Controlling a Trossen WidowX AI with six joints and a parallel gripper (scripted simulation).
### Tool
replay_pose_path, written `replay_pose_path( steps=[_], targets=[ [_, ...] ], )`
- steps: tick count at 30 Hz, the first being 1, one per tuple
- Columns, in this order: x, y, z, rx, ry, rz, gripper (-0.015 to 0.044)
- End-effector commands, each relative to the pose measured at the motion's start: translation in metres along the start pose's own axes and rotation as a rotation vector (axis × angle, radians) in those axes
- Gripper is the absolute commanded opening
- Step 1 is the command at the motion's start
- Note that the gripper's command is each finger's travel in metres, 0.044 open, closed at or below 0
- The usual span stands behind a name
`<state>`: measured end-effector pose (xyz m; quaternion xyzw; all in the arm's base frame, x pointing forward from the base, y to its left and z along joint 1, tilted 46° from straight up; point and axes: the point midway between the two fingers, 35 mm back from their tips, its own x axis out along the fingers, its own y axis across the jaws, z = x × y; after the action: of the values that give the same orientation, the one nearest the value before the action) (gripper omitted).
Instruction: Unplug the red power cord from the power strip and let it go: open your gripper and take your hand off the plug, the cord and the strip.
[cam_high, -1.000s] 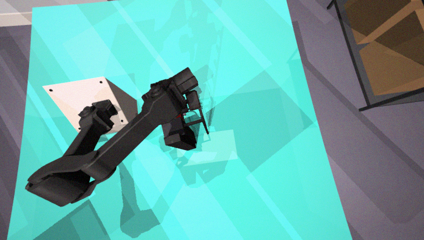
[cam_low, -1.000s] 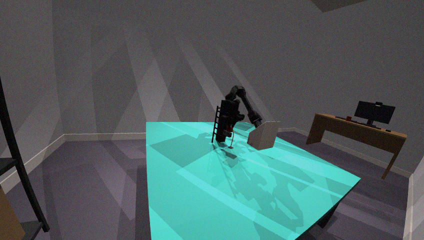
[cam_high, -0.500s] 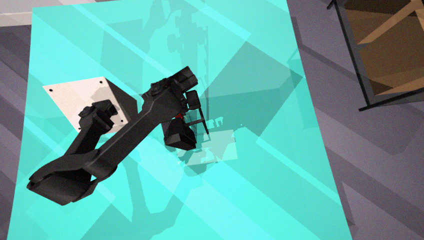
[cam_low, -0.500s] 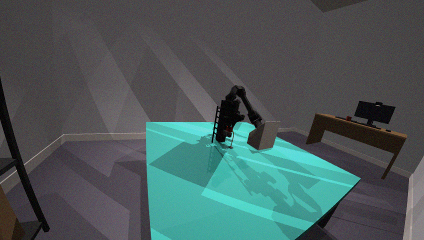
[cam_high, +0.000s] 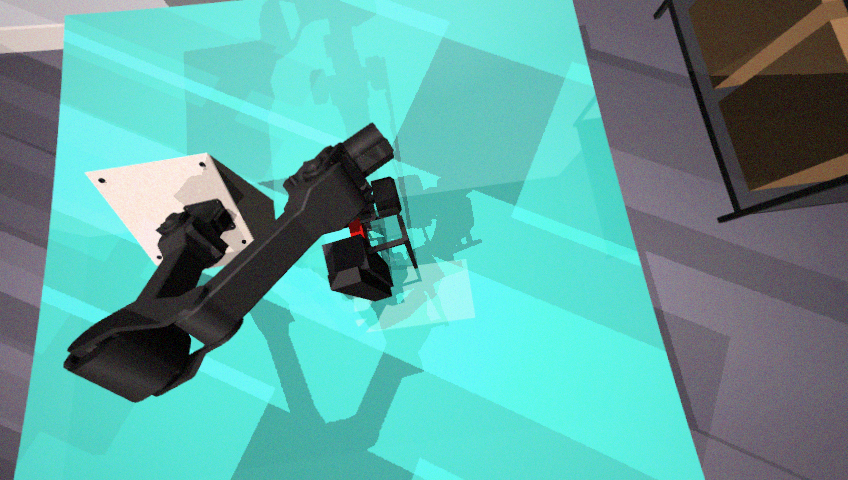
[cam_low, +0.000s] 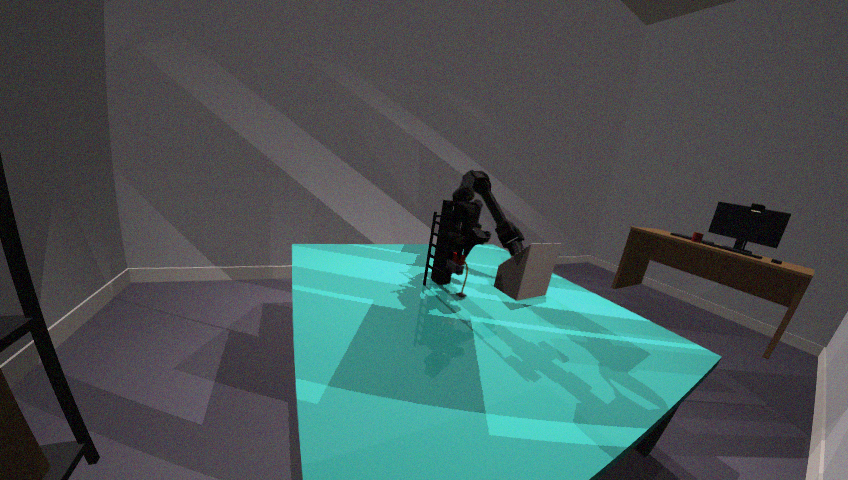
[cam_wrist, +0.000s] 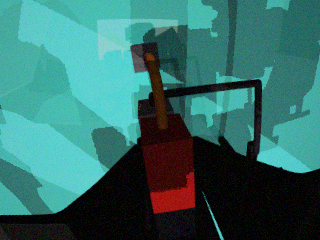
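Observation:
The red plug (cam_high: 356, 227) (cam_low: 457, 261) (cam_wrist: 169, 160) is between my fingers. My gripper (cam_wrist: 166, 148) is shut on it, with a black finger at each side in the wrist view. The orange cord (cam_low: 465, 279) (cam_wrist: 158, 95) runs from the plug's far end down to a small square foot (cam_wrist: 136, 60) on the table. A tall black upright block (cam_low: 440, 270), which looks like the power strip, stands close beside the plug. The arm and fingers hide where plug and strip meet, so I cannot tell whether the plug sits in a socket.
A thin black ladder-like frame (cam_high: 411, 252) (cam_low: 427, 261) (cam_wrist: 258, 115) stands close beside the strip. The arm's pale mounting block (cam_high: 142, 178) (cam_low: 534, 273) stands on the turquoise table (cam_high: 535, 386) (cam_low: 357, 428). A shelf unit (cam_high: 728, 172) and a desk (cam_low: 723, 261) stand off the table.

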<state>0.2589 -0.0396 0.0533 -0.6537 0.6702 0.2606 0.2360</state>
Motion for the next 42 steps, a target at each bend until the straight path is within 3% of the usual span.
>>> replay_pose_path(
  steps=[1,16,22,42],
  targets=[
    [-0.007,-0.001,0.031,-0.028,-0.065,-0.008,0.0000],
    [-0.012,0.004,0.054,-0.029,-0.064,-0.007,0.0000],
    [-0.007,0.003,0.040,-0.006,-0.055,0.004,0.0157],
    [-0.015,0.002,0.037,-0.030,-0.059,-0.006,0.0160]
  ],
)
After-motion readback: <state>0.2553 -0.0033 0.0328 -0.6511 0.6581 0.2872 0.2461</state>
